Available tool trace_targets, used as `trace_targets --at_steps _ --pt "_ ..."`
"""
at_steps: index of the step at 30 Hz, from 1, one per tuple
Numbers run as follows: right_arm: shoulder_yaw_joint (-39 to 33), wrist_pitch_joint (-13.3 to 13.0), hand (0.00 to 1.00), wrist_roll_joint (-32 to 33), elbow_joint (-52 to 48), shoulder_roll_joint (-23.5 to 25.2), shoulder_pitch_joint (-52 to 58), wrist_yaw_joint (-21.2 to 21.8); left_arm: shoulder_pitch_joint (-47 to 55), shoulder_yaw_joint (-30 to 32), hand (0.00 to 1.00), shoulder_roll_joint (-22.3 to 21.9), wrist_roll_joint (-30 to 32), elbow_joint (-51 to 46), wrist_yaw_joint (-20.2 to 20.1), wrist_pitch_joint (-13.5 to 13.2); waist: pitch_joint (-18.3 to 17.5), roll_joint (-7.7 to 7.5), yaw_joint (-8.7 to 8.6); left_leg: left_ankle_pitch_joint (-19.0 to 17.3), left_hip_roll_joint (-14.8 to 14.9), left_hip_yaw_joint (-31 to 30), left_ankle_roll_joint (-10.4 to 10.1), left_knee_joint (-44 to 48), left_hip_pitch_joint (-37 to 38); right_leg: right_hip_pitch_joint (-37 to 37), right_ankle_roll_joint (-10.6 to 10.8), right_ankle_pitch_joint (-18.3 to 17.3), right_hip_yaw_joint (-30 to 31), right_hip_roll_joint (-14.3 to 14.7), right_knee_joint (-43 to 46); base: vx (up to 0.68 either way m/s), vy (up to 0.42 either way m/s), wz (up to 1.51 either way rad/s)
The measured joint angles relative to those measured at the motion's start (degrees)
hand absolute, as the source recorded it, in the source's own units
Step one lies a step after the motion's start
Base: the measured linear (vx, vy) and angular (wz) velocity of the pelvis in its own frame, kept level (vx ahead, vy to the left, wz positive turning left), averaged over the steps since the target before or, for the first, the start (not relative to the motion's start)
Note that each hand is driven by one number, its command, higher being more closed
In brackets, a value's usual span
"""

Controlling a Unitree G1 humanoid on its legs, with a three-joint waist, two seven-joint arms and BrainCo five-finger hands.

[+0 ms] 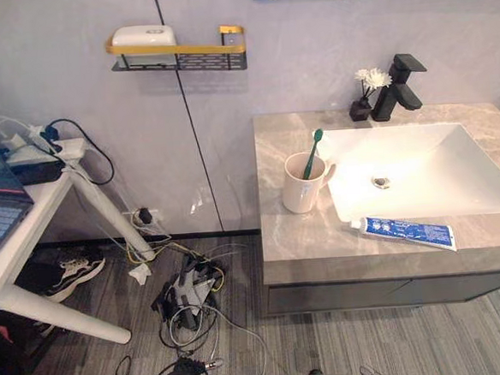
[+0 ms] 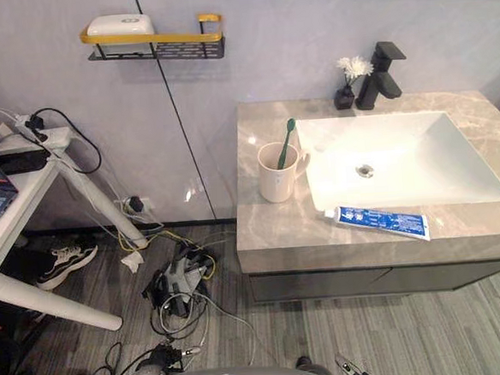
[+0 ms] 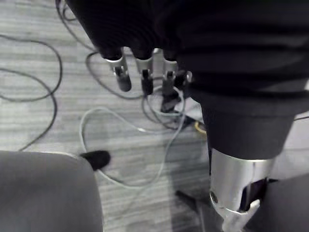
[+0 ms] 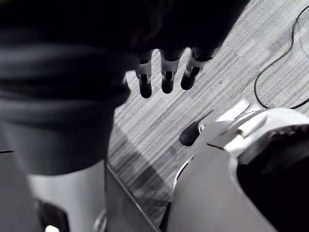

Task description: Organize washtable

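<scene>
Looks like the very start: nothing on the table [image 1: 297, 244] is in hand yet. Left hand [image 3: 146, 79] hangs low, fingers loose and straight, empty, w/ floor and cables below it. Right hand [image 4: 166, 79] likewise: fingers relaxed, pointing at the floor, holding nothing.

Task items are all on the table. Cup [image 1: 304, 184] stands upright just left of the sink [image 1: 438, 174], w/ a green toothbrush [image 1: 314, 151] in it, head up, leaning toward the basin. Toothpaste tube [image 1: 405, 232] lies flat on the front strip of the table, just in front of the sink rim, cap end toward the cup but apart from it. At the back are a black faucet [image 1: 397, 87] and, just beside it, a small vase of white flowers [image 1: 368, 93]. Wall shelf [image 1: 181, 55] up left carries a white soap box [image 1: 143, 36].

Step in hand, prob.: the reach-in. The tube is the obvious stray. Next move needs an arm raised to table height, likely the right as the tube lies that side, then a pinch from above across the flat tube. Risk: a nudge sends it off the front edge. Where it should end up, can't tell.
</scene>
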Motion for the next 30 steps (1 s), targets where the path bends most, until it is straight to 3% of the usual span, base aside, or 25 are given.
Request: trace_targets --at_steps 2,4,8,11,14,16,20,24,27,29,30 --pt "0.4 -0.1 0.00 0.0 0.0 -0.1 0.0 0.2 0.0 1.2 0.00 -0.1 0.0 -0.1 -0.3 0.0 0.3 0.18 0.17 -0.9 0.9 -0.2 -0.5 0.8 -0.2 0.1 -0.3 0.0 -0.3 0.8 0.3 -0.08 -0.058 0.08" --pt "2.3 -0.5 0.00 -0.1 0.0 -1.0 -0.5 0.6 -0.2 2.4 0.00 -0.7 -0.1 -1.2 -0.4 -0.2 2.3 0.90 0.25 -5.8 3.2 -0.6 -1.0 10.5 -4.0 0.6 -1.6 -1.0 -1.4 2.2 2.1 -0.11 -0.073 0.15" --pt "4.1 -1.0 0.00 -0.1 0.0 -1.6 -0.5 0.7 0.2 3.2 0.00 -2.5 -0.9 -3.7 -0.4 -0.9 4.3 1.47 0.82 -5.3 4.7 -0.4 -2.6 19.0 -7.5 1.1 -1.9 -2.8 -2.3 3.2 3.8 -0.12 -0.055 0.10" --pt "4.0 -1.2 0.00 -0.1 -0.1 -2.5 -0.6 0.7 0.5 4.3 0.00 -4.0 -0.9 -3.7 -0.4 -0.9 4.5 2.79 1.19 -6.1 3.6 -0.4 -1.7 14.2 -6.2 -0.1 -1.2 -2.4 -0.7 2.8 3.7 -0.04 0.047 0.03" --pt "4.4 -1.1 0.00 -0.1 -0.2 -3.4 -0.7 0.8 0.7 6.7 0.00 -5.2 -1.0 -3.8 -0.4 -0.9 4.3 4.22 3.12 -6.0 1.9 0.4 -1.2 7.7 -3.7 -1.0 -0.9 -0.8 3.3 2.7 2.5 0.00 0.068 -0.26" --pt "5.1 -1.0 0.00 -0.5 -0.2 -3.6 -0.7 1.0 1.4 8.9 0.00 -5.7 -1.1 -3.9 -0.4 -1.0 4.0 3.82 3.56 -5.4 0.8 0.6 0.1 5.1 -2.5 -0.9 -0.6 0.1 5.4 2.4 1.2 0.07 0.052 -0.33" --pt "7.0 -1.1 0.00 -1.3 -0.3 -3.3 -0.5 1.1 1.7 8.8 0.00 -5.6 -0.9 -3.0 -0.7 -0.9 2.2 2.53 2.99 -3.9 0.6 2.2 0.0 0.4 0.8 -0.5 -0.9 0.4 6.8 2.6 0.0 0.12 0.009 -0.23" --pt "8.5 -0.9 0.00 -1.4 -0.2 -3.5 -0.3 1.2 1.3 6.7 0.00 -5.2 -0.9 -2.7 -0.9 -0.9 1.7 2.29 2.53 -3.7 0.6 1.6 0.3 0.2 1.6 -0.6 -1.4 0.2 7.0 2.9 0.0 0.19 -0.006 -0.07" --pt "8.5 -0.8 0.00 -1.4 -0.1 -3.4 -0.6 1.3 0.2 3.6 0.00 -4.6 -0.9 -2.7 -1.1 -0.9 2.7 1.85 2.70 -3.7 0.6 1.4 0.4 1.9 1.9 -4.4 -1.2 -3.5 7.8 3.0 9.6 0.09 0.017 -0.28" --pt "8.5 -1.0 0.00 -1.3 -0.7 -3.2 -0.8 1.6 -0.9 1.5 0.00 -3.9 -0.9 -2.9 -1.2 -1.1 4.3 1.78 2.77 -4.0 0.7 1.9 0.8 2.5 3.0 -9.8 2.0 -6.1 7.9 2.9 22.7 -0.02 0.060 -0.17" --pt "8.5 -1.0 0.00 -1.3 -1.7 -2.7 -0.8 1.7 -1.4 0.2 0.00 -3.6 -1.0 -3.3 -1.4 -1.2 5.6 0.96 2.18 -4.3 0.4 1.9 1.3 2.9 3.9 -13.5 3.1 -6.7 8.0 2.1 32.7 -0.08 0.061 0.13"
